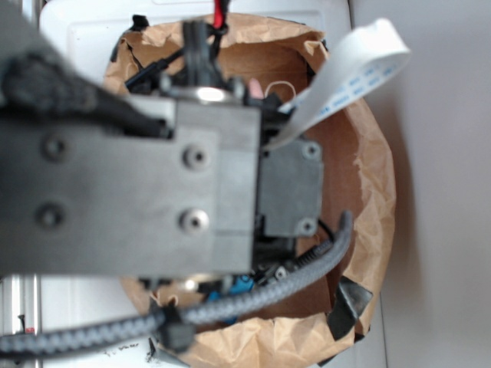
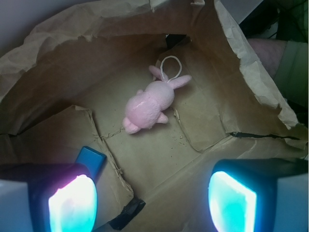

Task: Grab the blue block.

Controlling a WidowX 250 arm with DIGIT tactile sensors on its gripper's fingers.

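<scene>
Beside the released end effector point(image 2: 152, 198) lies the blue block point(image 2: 91, 162), pink bunny point(image 2: 149, 106) beyond.

The gripper point(image 2: 152, 198) is inside a paper bag point(image 2: 58, 63), its jaws wide apart. A pink bunny point(image 2: 149, 105) lies at the centre. The blue block point(image 2: 91, 160) sits at 8 o'clock, just beside the left finger point(image 2: 72, 203).

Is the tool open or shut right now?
Open: the tool shows both pads wide apart, nothing between them, blue block beside the left one.
</scene>
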